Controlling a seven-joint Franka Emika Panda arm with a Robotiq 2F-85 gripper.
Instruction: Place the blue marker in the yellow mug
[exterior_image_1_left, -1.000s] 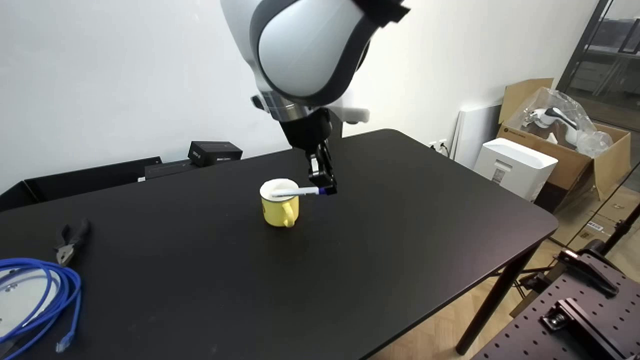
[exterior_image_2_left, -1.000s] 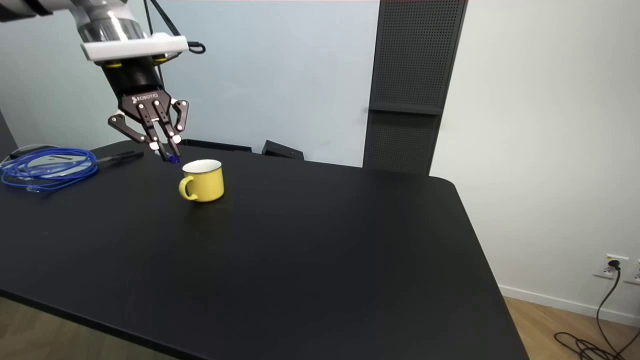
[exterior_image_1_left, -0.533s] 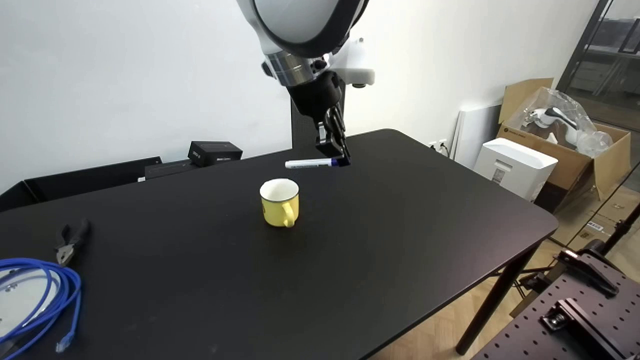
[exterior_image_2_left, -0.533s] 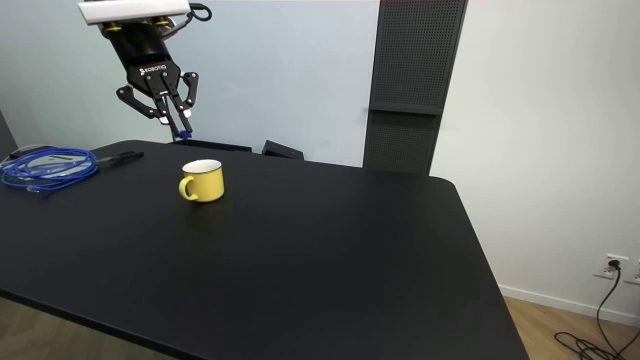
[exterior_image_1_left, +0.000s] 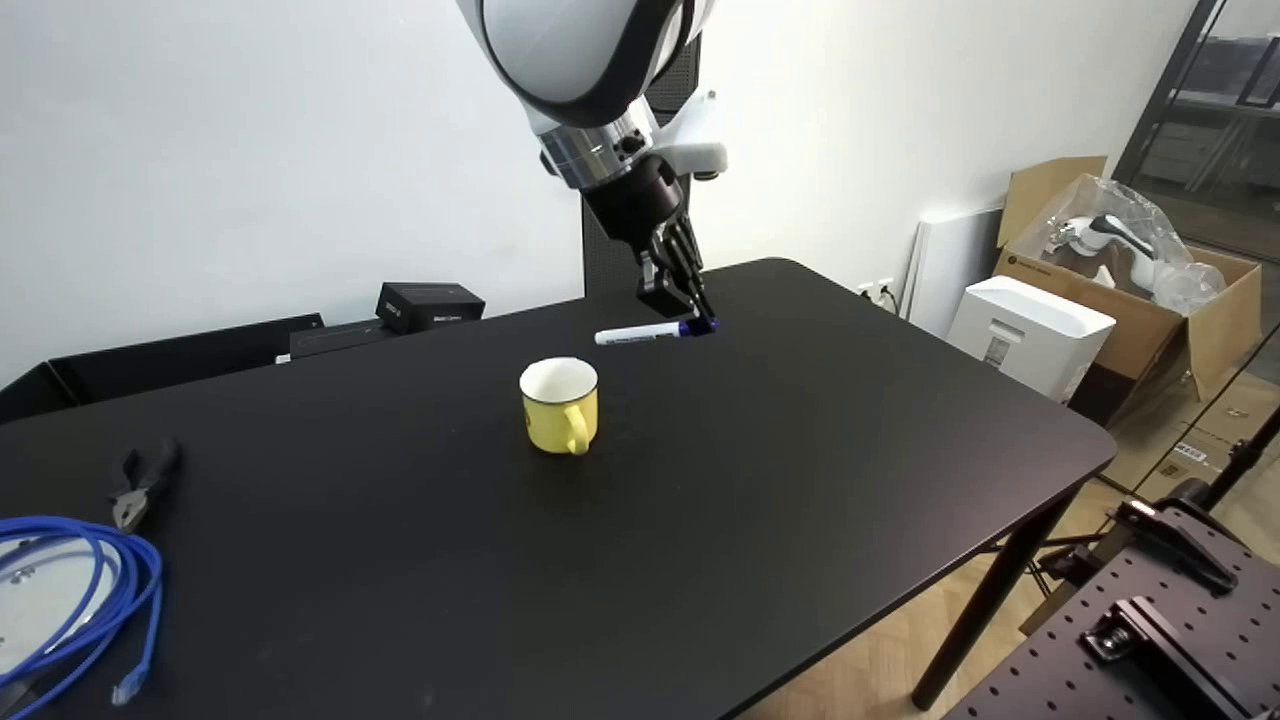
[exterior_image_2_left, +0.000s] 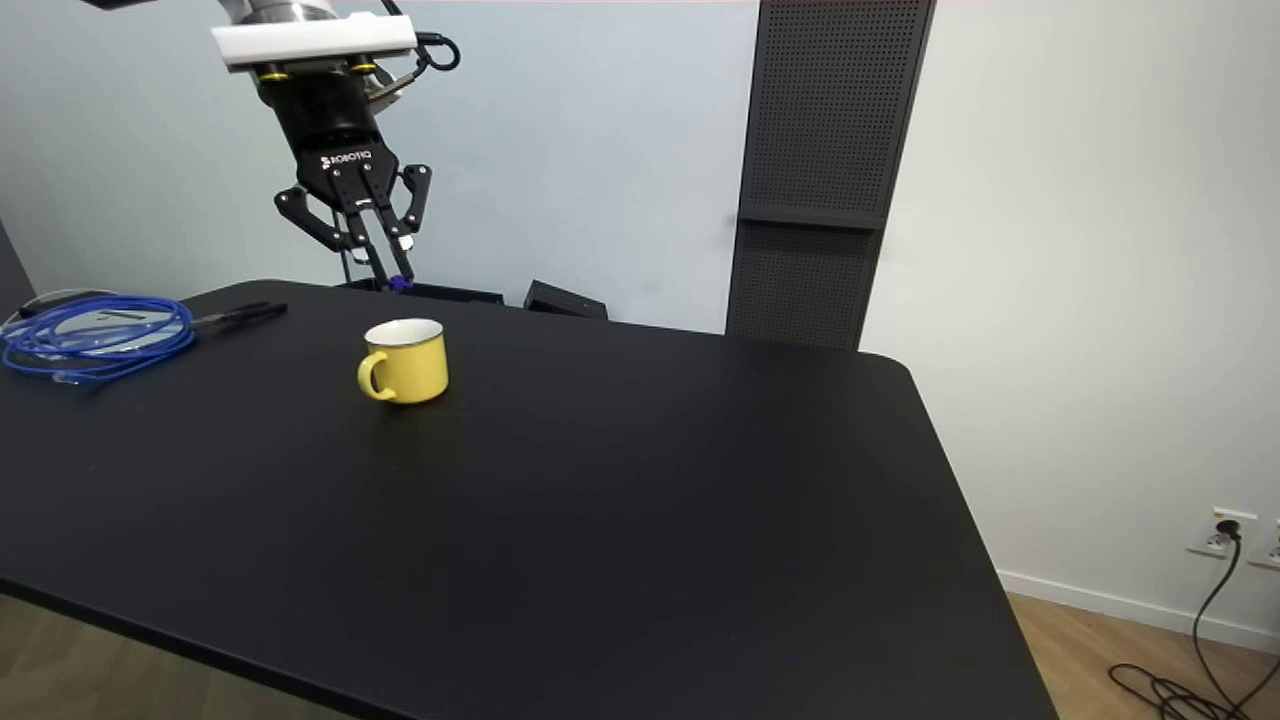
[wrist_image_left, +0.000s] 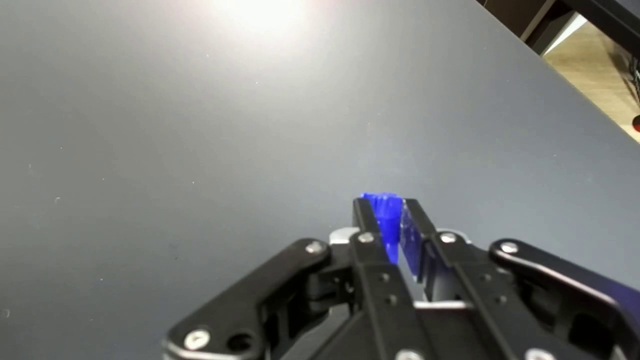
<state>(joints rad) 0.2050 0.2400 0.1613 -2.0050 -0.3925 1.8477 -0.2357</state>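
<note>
Pinching blue marker (exterior_image_1_left: 645, 333) | claw (wrist_image_left: 386, 203) clamped on its blue cap | barrel jutting sideways

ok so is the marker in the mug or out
Out. The gripper holds the blue marker, and in an exterior view black tabletop shows between it and the yellow mug.

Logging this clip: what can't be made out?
Marks on blue marker, in an exterior view: too small.
Its white end, in an exterior view: behind cap and fingers.
Bottom inside yellow mug, in an exterior view: hidden by its wall.
Blue cable, in an exterior view: cut by left edge.
</note>
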